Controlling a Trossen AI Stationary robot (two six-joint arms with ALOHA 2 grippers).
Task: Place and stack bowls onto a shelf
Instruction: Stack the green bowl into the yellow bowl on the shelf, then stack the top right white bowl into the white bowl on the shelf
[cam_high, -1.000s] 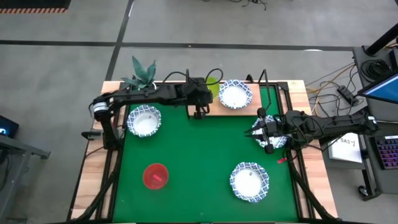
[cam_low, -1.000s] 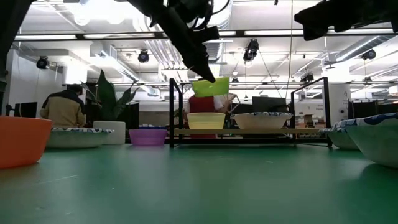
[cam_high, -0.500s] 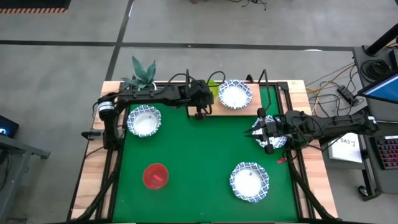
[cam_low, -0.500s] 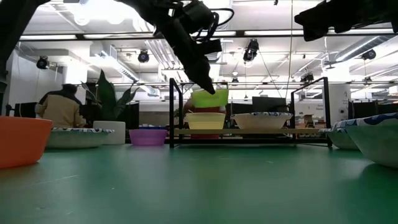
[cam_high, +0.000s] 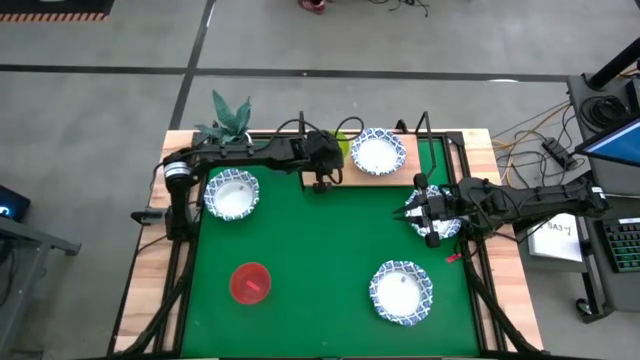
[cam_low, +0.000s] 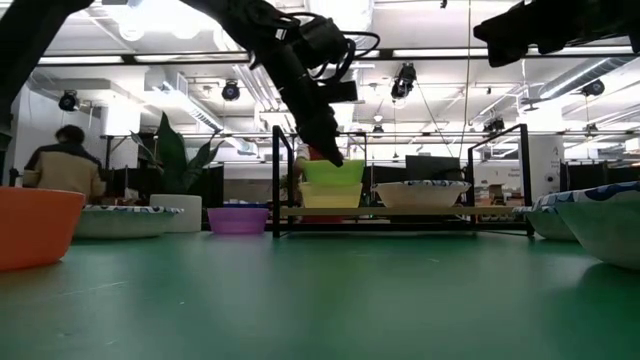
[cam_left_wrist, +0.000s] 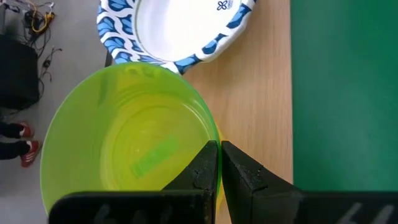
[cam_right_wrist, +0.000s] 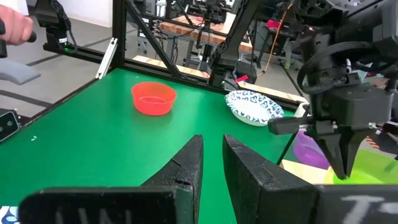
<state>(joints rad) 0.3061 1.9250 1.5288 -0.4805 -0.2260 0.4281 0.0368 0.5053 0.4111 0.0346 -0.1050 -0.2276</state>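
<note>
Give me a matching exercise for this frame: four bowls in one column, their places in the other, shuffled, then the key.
Things:
1. green bowl
2. red bowl
3. purple bowl
4. yellow bowl

Places:
A. on the green mat, alone
B. on the shelf, under another bowl
C. pinched at the rim by the left gripper
D. by the plant pot

Pairs: 1-C, 2-A, 3-D, 4-B

green bowl: nested in yellow bowl | shelf: also holds patterned bowl
</note>
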